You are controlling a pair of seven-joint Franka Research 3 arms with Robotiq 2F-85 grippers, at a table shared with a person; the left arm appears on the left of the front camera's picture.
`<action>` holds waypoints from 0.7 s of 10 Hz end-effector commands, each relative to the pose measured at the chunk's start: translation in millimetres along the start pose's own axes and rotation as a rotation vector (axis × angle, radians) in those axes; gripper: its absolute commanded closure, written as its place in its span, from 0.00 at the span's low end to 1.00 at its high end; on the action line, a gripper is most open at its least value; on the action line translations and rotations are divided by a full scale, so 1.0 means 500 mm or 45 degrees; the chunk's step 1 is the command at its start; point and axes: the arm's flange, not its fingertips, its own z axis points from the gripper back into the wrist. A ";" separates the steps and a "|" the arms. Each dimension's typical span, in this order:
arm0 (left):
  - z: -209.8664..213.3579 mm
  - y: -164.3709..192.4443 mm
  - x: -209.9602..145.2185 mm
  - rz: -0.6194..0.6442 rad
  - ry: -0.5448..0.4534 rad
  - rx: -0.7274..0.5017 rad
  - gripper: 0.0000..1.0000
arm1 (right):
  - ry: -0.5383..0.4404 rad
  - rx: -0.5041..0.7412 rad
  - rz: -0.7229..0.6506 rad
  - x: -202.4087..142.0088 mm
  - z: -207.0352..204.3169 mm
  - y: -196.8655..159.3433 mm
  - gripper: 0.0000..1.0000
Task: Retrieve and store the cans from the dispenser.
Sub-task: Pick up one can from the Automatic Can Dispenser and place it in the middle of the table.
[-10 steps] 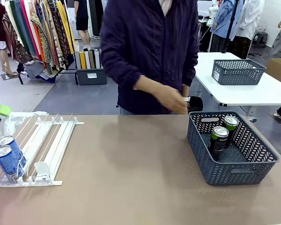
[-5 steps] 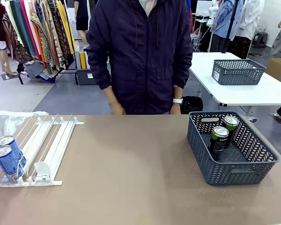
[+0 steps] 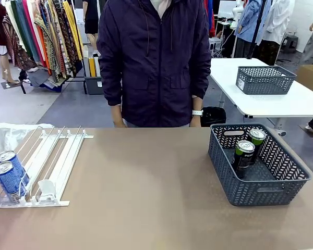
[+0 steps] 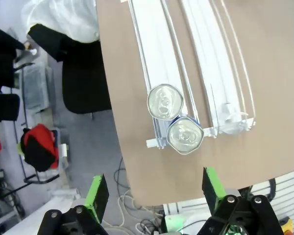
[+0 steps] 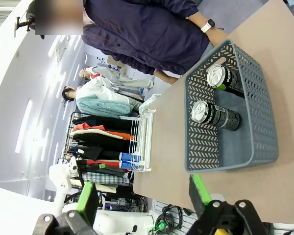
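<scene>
The white wire dispenser [image 3: 49, 159] lies at the table's left, with two blue cans [image 3: 8, 177] at the near end of its leftmost lane. In the left wrist view I look down on their silver tops [image 4: 174, 117] from high above. My left gripper [image 4: 154, 193] hangs open there with nothing between its fingers, over the table's edge beside the dispenser [image 4: 210, 73]. Two black-and-green cans [image 3: 245, 153] sit in the grey lattice basket [image 3: 261, 192] at the right. My right gripper [image 5: 142, 196] is open and empty, well back from the basket [image 5: 257, 147] and its cans [image 5: 215, 115].
A person in a dark jacket [image 3: 156, 62] stands at the far edge with arms down. A white plastic bag [image 3: 8, 136] lies behind the dispenser. A second white table with another grey basket [image 3: 265, 79] stands at the back right.
The person drew a hand back from near the basket and stood upright with arms down. A green finger pad at the left edge left the front view.
</scene>
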 end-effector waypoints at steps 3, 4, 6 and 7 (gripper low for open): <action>-0.001 0.009 -0.001 0.005 -0.016 0.015 0.00 | -0.010 0.029 0.034 0.005 0.001 0.003 0.00; 0.000 0.004 0.000 -0.009 -0.009 -0.010 0.00 | -0.010 0.029 0.034 0.005 0.001 0.003 0.00; -0.021 -0.032 -0.004 0.118 0.084 -0.145 0.00 | -0.010 0.029 0.034 0.005 0.001 0.003 0.00; -0.047 -0.040 -0.006 0.194 0.100 -0.161 0.00 | -0.010 0.029 0.034 0.005 0.001 0.003 0.00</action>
